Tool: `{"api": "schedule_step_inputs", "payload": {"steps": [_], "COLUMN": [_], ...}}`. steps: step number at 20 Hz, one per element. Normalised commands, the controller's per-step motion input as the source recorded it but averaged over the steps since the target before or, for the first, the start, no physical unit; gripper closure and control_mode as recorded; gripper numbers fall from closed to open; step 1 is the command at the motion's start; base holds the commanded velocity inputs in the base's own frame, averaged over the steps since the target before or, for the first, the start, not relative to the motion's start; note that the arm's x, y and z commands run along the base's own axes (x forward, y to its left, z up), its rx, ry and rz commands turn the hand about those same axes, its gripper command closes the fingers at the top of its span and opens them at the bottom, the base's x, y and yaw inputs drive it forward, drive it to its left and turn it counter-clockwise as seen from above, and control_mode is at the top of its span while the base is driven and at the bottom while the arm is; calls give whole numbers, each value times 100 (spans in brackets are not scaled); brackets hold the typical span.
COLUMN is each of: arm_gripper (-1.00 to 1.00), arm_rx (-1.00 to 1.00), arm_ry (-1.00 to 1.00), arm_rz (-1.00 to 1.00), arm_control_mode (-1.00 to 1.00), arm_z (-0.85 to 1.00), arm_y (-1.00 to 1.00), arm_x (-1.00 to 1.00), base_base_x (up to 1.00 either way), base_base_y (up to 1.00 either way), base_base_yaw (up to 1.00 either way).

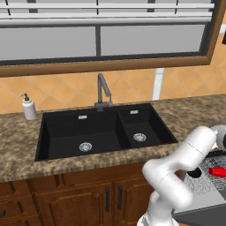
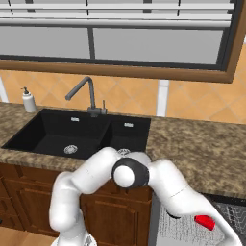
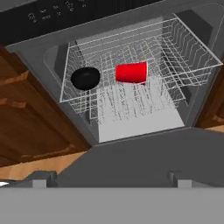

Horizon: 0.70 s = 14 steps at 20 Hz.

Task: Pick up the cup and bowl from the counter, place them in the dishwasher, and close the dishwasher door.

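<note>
The dishwasher (image 3: pixel 48 57) stands open with its light grey wire rack (image 3: pixel 192 48) pulled out. A red cup (image 3: pixel 131 72) lies on its side in the rack, with a black bowl (image 3: pixel 85 78) just left of it. The same cup (image 1: pixel 217 171) and bowl (image 1: pixel 194 173) show at the right edge of the left base view, and the cup (image 2: pixel 205 222) also shows low in the right base view. The dishwasher door (image 3: pixel 144 153) lies folded down, flat and dark grey. My gripper (image 3: pixel 111 180) hovers over the door's outer edge, open and holding nothing.
The brown speckled counter (image 1: pixel 17 145) holds a black double sink (image 1: pixel 88 132) with a faucet (image 1: pixel 103 90) and a white soap dispenser (image 1: pixel 29 107). Brown wooden cabinets (image 3: pixel 26 113) flank the dishwasher on both sides. My white arm (image 2: pixel 163 185) bends down towards the dishwasher.
</note>
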Motion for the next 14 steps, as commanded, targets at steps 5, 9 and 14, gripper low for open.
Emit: {"api": "schedule_step_inputs", "payload": {"steps": [5,9,14], "arm_gripper": [-100,-100,-100], "arm_rx": [0,12,12], "arm_ry": [-59,-46,-31], "arm_rz": [16,11,12], "arm_control_mode": [-100,-100,-100], "arm_z": [-2,-43,-94], "arm_y": [-49,-66,-46], "arm_x": [-100,-100,-78], "base_base_x": [0,0,0], "base_base_y": [0,0,0], "base_base_yaw": [0,0,0]}}
